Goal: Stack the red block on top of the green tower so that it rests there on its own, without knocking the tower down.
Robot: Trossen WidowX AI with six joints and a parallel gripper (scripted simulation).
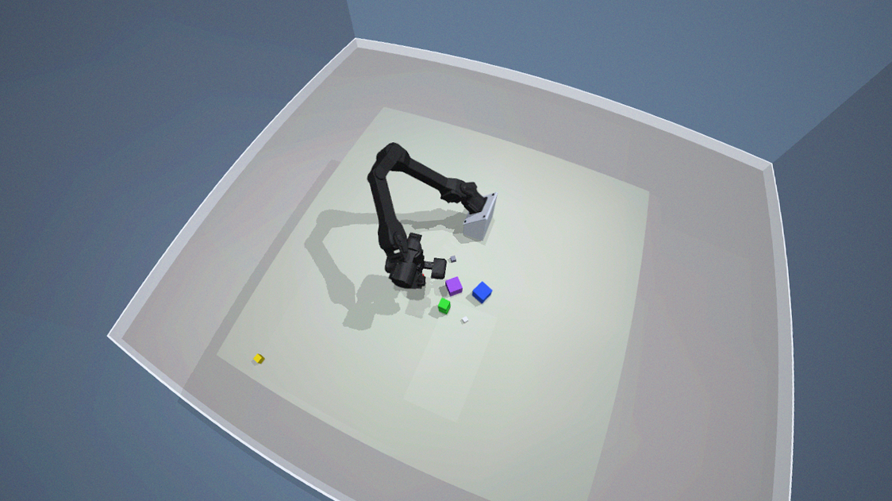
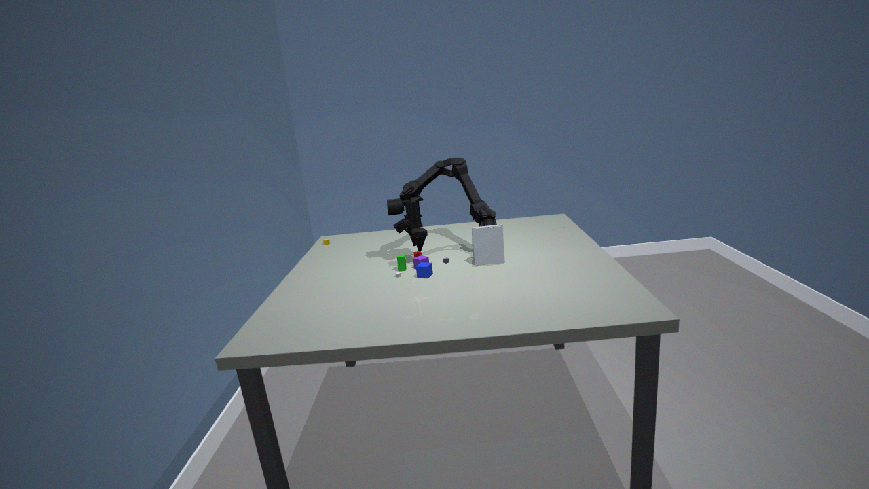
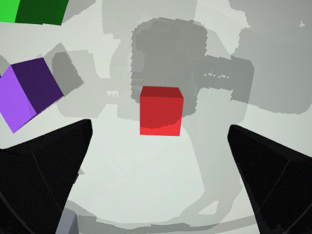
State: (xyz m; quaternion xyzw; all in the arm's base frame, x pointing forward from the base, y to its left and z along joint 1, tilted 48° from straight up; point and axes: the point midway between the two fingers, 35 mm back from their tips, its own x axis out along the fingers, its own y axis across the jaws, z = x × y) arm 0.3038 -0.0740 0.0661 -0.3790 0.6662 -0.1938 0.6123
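Note:
The red block (image 2: pixel 417 254) (image 3: pixel 160 114) lies on the table; in the top view the arm hides nearly all of it. My gripper (image 2: pixel 419 250) (image 3: pixel 161 129) is open and empty, pointing down above the red block. In the wrist view the block shows in the gap between the two fingertips, touching neither. The green tower (image 1: pixel 444 305) (image 2: pixel 401 262) (image 3: pixel 40 11) stands upright a short way from the red block, with nothing on top. Only part of it shows at the top left of the wrist view.
A purple block (image 1: pixel 453 286) (image 2: pixel 421 261) (image 3: pixel 19 97) lies near the red block, beyond the left fingertip in the wrist view. A blue block (image 1: pixel 482 291) (image 2: pixel 423 270), small white cube (image 1: pixel 464 319) (image 2: pixel 398 274) and small dark cube (image 1: pixel 453 259) (image 2: pixel 446 260) lie nearby. A yellow cube (image 1: pixel 258 358) (image 2: pixel 326 242) lies near a far corner.

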